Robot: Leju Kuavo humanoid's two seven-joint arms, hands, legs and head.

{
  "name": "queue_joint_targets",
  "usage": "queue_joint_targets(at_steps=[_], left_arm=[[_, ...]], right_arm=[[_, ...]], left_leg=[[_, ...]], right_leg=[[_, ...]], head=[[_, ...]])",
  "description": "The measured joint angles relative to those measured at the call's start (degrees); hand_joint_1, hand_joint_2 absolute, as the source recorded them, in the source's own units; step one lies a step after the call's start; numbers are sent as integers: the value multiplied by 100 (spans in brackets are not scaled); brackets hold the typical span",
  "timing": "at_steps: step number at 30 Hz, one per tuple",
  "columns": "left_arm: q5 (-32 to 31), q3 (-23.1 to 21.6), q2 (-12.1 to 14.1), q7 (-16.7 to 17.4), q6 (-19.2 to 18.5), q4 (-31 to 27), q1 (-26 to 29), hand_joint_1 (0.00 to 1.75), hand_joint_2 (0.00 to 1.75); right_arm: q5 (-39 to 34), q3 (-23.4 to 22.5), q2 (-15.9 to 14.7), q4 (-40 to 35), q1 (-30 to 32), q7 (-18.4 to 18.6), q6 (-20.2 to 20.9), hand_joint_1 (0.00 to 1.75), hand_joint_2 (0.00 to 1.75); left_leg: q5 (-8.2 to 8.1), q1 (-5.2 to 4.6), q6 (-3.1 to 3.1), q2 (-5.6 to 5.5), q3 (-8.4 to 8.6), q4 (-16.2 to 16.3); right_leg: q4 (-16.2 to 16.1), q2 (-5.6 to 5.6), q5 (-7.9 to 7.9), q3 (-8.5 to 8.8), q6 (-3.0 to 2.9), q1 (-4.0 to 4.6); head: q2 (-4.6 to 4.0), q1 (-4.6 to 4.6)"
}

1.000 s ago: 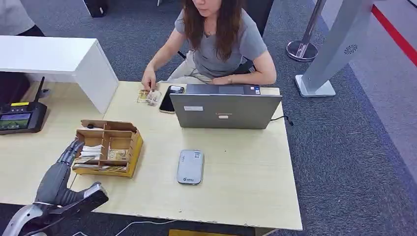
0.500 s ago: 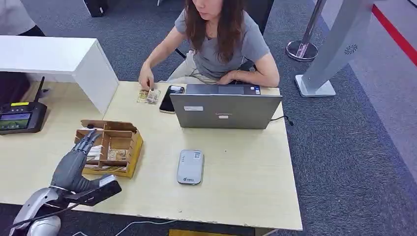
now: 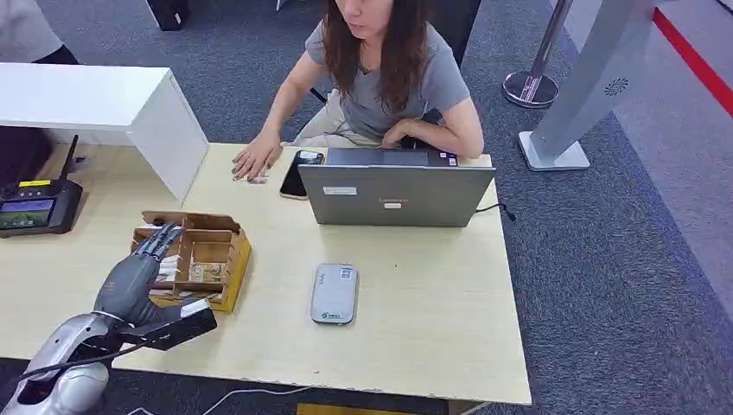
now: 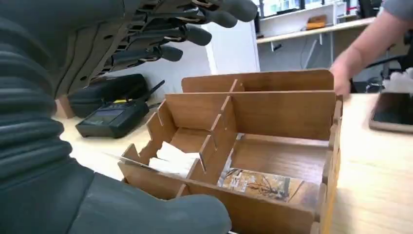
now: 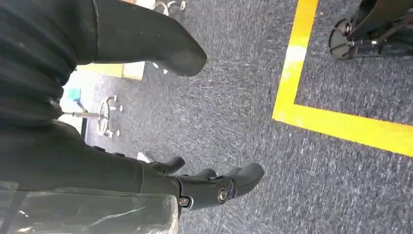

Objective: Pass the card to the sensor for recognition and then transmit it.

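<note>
A wooden compartment box point(image 3: 232, 256) stands on the table's left part. It holds white cards point(image 3: 169, 263) in one section and a printed card point(image 3: 204, 272) in the one beside it. My left hand point(image 3: 136, 275) hovers over the box's near-left corner with its fingers spread, holding nothing. The left wrist view has that hand point(image 4: 112, 53) above the box point(image 4: 282, 114), the white cards point(image 4: 171, 160) and the printed card point(image 4: 258, 184). The grey sensor pad point(image 3: 334, 294) lies flat mid-table, to the right of the box. My right hand point(image 5: 122, 170) hangs over the carpet, empty, fingers apart.
A person sits across the table, one hand point(image 3: 254, 162) flat on the tabletop beside a black phone point(image 3: 295, 174). An open laptop point(image 3: 394, 192) stands behind the sensor. A black terminal point(image 3: 35, 207) and a white raised counter point(image 3: 104, 104) stand at the left.
My left hand has moved forward over the box's near-left corner. The person's hand has laid itself flat over the small cards at the far edge.
</note>
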Motion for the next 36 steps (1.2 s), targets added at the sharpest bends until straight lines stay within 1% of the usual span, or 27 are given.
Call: queue_joint_targets(at_steps=[6,9,12,22,27,36], left_arm=[[48,-193,288,-2,-193,26,-61,0,175],[138,-269,419,0,-210,26,-51,0,175],[181,-302,496,22,-197,7,-8,0,175],[195,-394,575,50,-134,-129,100,0,175],[201,-402,723,61,-147,-302,203,0,175],[201,-429,839,118,-243,-337,266,0,175]], right_arm=[[70,2,0,0,-1,4,-15,0,175],[77,2,0,0,-2,15,-24,0,175],[83,2,0,0,-1,22,-33,0,175],[92,2,0,0,-3,20,-33,0,175],[173,15,0,0,-5,22,-31,0,175],[190,37,0,0,-5,22,-20,0,175]], left_leg=[[-1,0,0,1,-1,0],[-1,0,0,0,-1,0],[-1,0,0,0,-1,0],[0,0,0,-2,-1,0],[0,0,0,-3,-1,0],[0,0,0,-2,-1,0]], right_leg=[[0,1,0,-1,0,0],[0,1,-1,-1,0,0],[0,1,-1,0,0,0],[0,-1,0,2,0,0],[0,-1,-1,1,0,0],[0,-1,0,2,0,0]], head=[[0,0],[0,2],[0,0],[0,-2],[0,2],[0,2]])
